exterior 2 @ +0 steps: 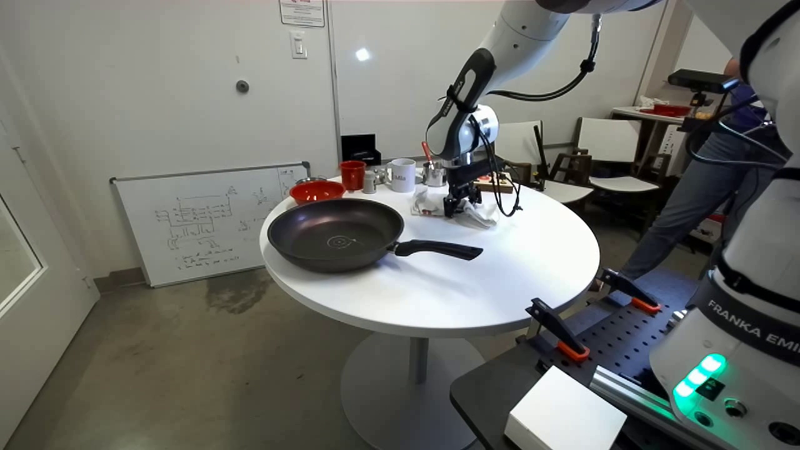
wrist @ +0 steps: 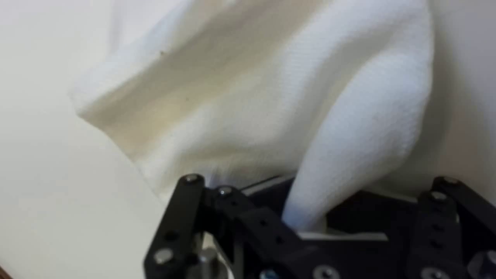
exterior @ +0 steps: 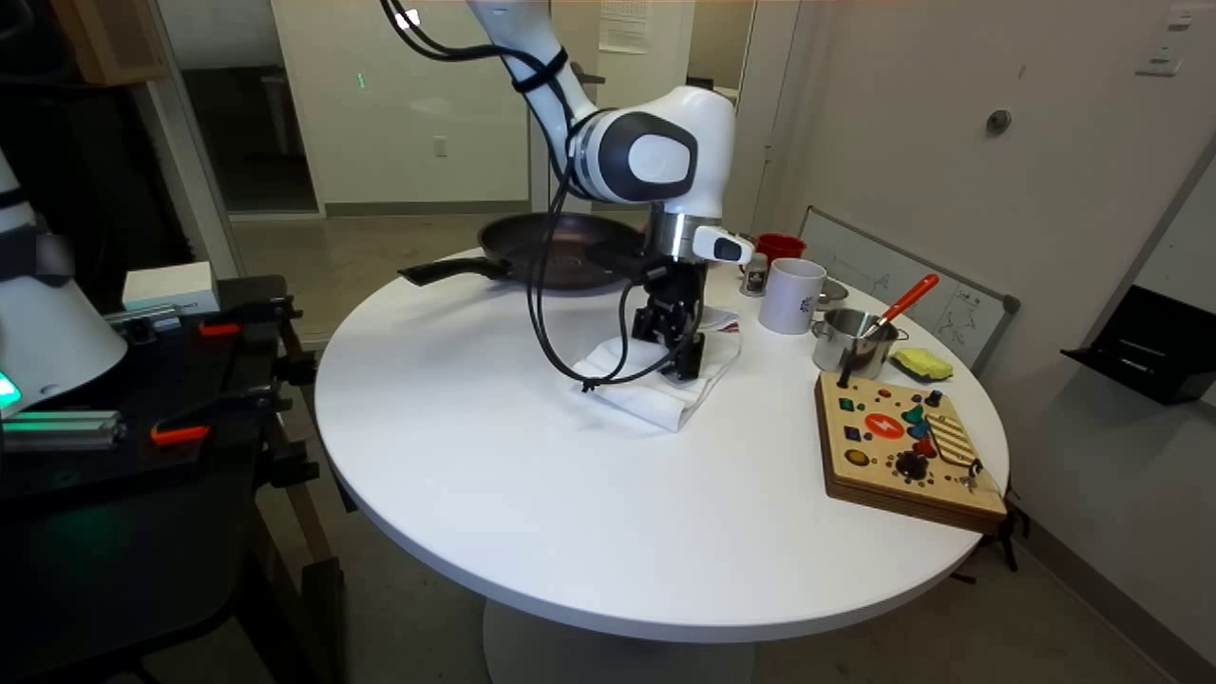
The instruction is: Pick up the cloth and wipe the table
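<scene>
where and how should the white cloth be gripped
Probably by a raised fold near the middle of the cloth, from above. It lies low and loose on the table, so its edges offer little to get under, while a fold stands up enough to pinch. The gripper, pointing down, is shut on just such a fold, with fabric spreading out on both sides.

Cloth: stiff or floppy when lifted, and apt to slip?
The cloth will probably hang floppy, since it lies in soft folds. It looks light for its size, given its thin edge. It seems unlikely to slip, with a fold pinched in the gripper.
</scene>
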You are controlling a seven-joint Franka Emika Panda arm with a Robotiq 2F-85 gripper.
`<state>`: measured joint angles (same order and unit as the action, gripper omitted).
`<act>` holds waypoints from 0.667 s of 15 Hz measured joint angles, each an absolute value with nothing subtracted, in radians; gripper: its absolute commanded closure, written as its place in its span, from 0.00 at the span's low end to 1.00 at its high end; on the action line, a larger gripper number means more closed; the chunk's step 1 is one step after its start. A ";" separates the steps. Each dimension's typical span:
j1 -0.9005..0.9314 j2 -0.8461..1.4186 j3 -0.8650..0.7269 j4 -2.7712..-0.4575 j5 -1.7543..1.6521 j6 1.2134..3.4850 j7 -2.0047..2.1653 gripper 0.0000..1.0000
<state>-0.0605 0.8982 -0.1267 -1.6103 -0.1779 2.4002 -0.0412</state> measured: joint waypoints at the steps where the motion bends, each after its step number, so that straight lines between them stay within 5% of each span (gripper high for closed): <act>1: -0.080 0.902 -0.121 -1.600 -0.158 2.388 -0.048 0.97; 10: -0.364 0.937 0.045 -1.488 0.144 2.232 -0.268 0.97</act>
<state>-0.3644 0.9367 0.0448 -1.4885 0.1444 2.2316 -0.2678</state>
